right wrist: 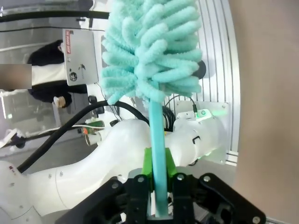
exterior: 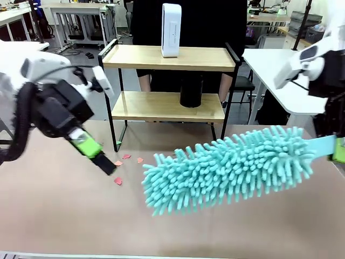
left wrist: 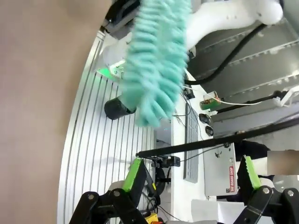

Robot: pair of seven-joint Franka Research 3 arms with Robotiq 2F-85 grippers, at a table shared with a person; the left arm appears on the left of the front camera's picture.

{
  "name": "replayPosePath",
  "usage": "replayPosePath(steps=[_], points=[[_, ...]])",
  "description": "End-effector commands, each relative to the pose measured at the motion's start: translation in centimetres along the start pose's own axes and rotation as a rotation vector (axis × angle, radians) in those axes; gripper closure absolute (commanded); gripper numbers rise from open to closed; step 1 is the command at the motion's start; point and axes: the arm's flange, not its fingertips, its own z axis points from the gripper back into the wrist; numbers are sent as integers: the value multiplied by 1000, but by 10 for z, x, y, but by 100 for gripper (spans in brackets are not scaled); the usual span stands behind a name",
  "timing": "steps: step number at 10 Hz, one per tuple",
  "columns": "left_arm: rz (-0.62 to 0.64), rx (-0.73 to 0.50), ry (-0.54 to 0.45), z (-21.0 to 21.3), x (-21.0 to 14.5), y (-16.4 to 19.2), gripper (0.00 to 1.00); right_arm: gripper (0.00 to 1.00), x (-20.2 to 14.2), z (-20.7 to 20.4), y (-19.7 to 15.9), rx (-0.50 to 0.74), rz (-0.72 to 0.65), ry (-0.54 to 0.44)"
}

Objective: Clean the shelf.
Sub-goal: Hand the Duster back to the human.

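Nearest hangs the teal duster [exterior: 232, 167], its handle clamped in the right gripper [right wrist: 159, 186]; left gripper [left wrist: 191, 175] fingers stand apart. Across the surface [exterior: 64, 216], the shelf [exterior: 167, 58] waits: sweep each board gently, sparing the white speaker [exterior: 171, 29].

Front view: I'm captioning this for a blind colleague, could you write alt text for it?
A fluffy teal duster stretches across the beige tabletop, its handle held at the picture's right edge by the right gripper. The left gripper, fingers open, points down at small red scraps on the tabletop. Behind stands the shelf, with a white box on its top board and a black cylinder below.
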Motion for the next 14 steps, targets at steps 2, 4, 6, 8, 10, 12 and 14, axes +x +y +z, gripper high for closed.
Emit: replayPosePath(steps=[2,4,6,8,10,12,14], points=[[73,-18,-40,-9,20,35,0,88,33,8,-6,17,132,119],[43,-57,-60,-24,24,46,0,88,55,6,-13,48,213,129],[29,-79,-50,-41,28,50,0,88,73,4,-27,69,239,81],[19,-102,-17,-54,30,47,0,88,83,3,-41,88,242,47],[9,-112,14,-65,29,44,0,88,87,2,-49,94,239,5],[3,-129,31,-71,29,42,0,88,88,0,-54,108,240,-2],[-1,-132,45,-73,30,41,0,88,86,-2,-55,112,239,-7]])
